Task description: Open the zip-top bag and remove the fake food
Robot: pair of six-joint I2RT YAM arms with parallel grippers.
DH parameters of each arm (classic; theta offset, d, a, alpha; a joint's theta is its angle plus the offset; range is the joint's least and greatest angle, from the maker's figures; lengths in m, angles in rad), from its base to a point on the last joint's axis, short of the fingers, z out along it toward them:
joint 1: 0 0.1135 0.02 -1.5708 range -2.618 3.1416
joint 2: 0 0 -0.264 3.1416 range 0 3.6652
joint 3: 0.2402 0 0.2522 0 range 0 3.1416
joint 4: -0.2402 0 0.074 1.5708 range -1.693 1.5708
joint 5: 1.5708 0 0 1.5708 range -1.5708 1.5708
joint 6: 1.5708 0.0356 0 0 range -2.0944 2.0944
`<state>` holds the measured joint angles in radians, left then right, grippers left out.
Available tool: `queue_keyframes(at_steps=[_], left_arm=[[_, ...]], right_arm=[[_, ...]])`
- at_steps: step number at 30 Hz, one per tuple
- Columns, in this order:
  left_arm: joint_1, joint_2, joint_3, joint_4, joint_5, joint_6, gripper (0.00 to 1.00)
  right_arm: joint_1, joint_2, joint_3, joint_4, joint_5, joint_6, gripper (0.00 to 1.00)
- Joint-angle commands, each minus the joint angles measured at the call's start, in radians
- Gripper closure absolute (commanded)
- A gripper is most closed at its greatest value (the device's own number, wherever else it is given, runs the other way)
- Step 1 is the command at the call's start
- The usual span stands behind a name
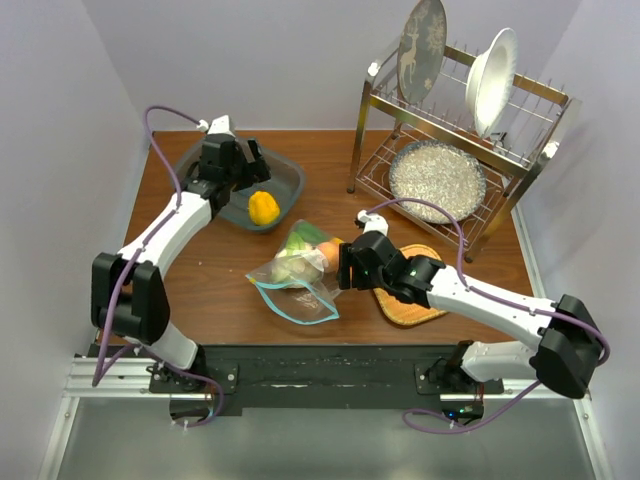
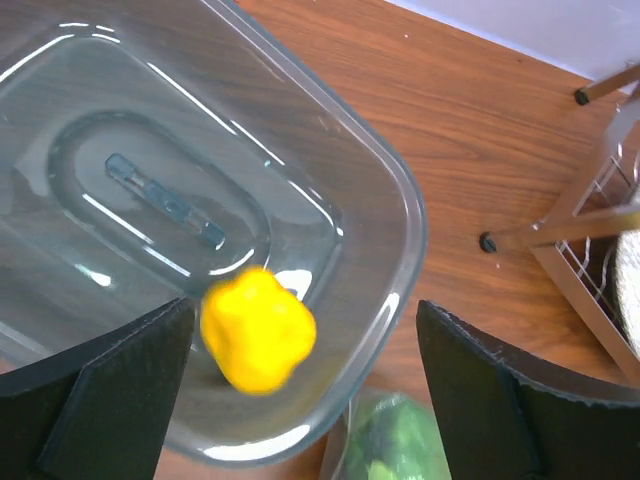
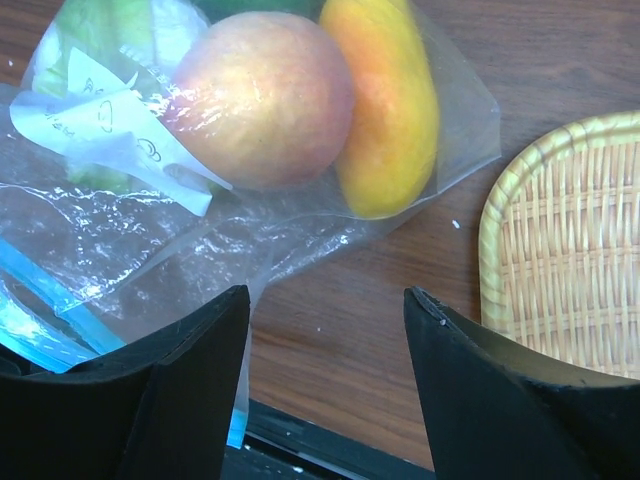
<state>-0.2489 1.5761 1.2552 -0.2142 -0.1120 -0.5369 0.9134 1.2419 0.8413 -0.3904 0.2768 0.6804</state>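
Zip-top bag (image 3: 150,250) bears white label (image 3: 110,130), writing unreadable.

Zip-top bag (image 1: 297,283): clear, crinkled, lying flat at centre of top view, teal zip strip (image 1: 290,308) at its lower end. Inside: peach (image 3: 262,98), orange piece (image 3: 385,110), green piece (image 1: 300,240). Yellow pepper (image 1: 263,207): outside bag, up-left of it.

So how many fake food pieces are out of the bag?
1: the yellow pepper, in the grey tub. The rest sit inside the zip-top bag; some may be hidden.
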Motion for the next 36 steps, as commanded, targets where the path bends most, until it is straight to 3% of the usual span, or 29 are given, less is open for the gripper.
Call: queue_keyframes(at_steps=[1,3,4,10,16,21,24,32,36], left_arm=[[-0.006,-0.146,-0.057,-0.07,0.026,0.02,0.1],[-0.032,-0.275,-0.17,-0.07,0.035,0.008,0.14],[-0.055,-0.356,-0.204,-0.085,0.035,-0.006,0.24],[-0.2,-0.704,-0.456,-0.221,-0.017,-0.075,0.55],[-0.344,-0.944,-0.596,-0.35,-0.051,-0.184,0.72],[-0.464,-0.99,-0.603,-0.395,-0.049,-0.236,0.8],[-0.527,-0.99,-0.649,-0.373,-0.055,-0.27,0.92],[-0.687,-0.955,-0.704,-0.324,-0.087,-0.366,0.95],[-0.777,-0.863,-0.764,-0.139,-0.12,-0.428,0.95]], right_arm=[[-0.002,-0.018,0.071,-0.016,0.032,-0.033,0.33],[-0.002,-0.009,0.103,-0.027,0.039,-0.038,0.33],[-0.002,0.01,0.116,-0.034,0.038,-0.041,0.33],[-0.002,0.074,0.22,-0.053,0.036,-0.058,0.33],[-0.01,0.183,0.317,-0.05,0.09,-0.07,0.3],[-0.056,0.272,0.4,-0.065,0.09,-0.084,0.3],[-0.093,0.307,0.421,-0.056,0.065,-0.079,0.3],[-0.113,0.41,0.482,-0.084,0.027,-0.081,0.36],[-0.113,0.435,0.484,-0.099,0.025,-0.074,0.39]])
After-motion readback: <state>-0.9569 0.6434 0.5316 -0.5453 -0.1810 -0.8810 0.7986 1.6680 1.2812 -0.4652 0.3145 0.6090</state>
